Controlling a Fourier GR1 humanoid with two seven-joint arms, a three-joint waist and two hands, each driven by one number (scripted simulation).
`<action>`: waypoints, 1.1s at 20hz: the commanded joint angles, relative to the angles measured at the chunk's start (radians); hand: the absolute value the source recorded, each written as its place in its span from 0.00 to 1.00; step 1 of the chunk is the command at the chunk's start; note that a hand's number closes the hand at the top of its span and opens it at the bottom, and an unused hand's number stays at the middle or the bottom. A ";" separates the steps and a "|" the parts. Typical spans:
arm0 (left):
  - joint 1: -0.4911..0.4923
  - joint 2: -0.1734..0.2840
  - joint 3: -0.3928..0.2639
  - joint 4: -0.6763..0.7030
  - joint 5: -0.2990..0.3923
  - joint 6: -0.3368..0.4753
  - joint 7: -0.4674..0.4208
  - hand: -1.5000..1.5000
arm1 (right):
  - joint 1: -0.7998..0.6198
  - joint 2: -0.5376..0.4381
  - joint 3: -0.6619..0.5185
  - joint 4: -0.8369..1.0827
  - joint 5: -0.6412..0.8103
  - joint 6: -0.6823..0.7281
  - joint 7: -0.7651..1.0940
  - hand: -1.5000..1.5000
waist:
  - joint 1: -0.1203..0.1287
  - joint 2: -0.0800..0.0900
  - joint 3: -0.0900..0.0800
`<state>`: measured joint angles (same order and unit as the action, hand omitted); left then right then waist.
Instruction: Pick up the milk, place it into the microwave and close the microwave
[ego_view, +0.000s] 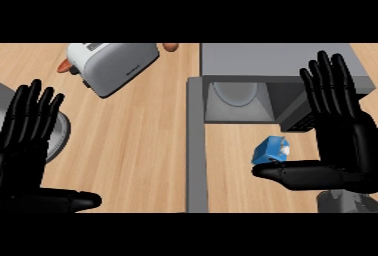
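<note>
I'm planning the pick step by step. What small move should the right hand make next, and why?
Probably ease the right hand left and down toward the milk carton. The hand is open, fingers straight, thumb just below the carton, not curled round it. The microwave is already open behind.

We are looking from a single head view, set high over the counter (140, 145) and facing steeply down at its wooden top. We are seeing both hands coming in from the lower edge, the left hand (29, 150) at the view's left and the right hand (343, 135) at its right, so nothing is being mirrored. We are sitting near enough that the hands are looming large, while the toaster (111, 65) and the open microwave (280, 85) are lying along the far upper edge.
</note>
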<state>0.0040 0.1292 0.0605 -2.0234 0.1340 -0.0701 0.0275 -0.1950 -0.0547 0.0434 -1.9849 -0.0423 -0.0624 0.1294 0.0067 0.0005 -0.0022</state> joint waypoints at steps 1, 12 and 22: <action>-0.036 0.027 0.063 -0.010 0.056 -0.017 0.053 0.00 | 0.065 0.000 -0.005 -0.057 -0.032 0.017 0.033 0.00 | -0.007 -0.001 0.002; 0.162 -0.026 0.010 -0.197 0.047 -0.044 0.085 0.00 | 0.061 -0.007 -0.052 0.170 0.010 0.030 -0.076 0.00 | -0.001 -0.001 0.002; 0.197 -0.067 -0.025 -0.204 -0.014 -0.063 0.056 0.00 | 0.238 0.034 -0.010 0.299 0.090 0.037 -0.294 0.00 | -0.005 0.000 0.002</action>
<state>0.2124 0.0835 0.0608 -2.2693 0.1683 -0.1302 0.1168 0.0153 -0.0487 0.0142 -1.7779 -0.0023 -0.0061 -0.0737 0.0023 -0.0008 0.0002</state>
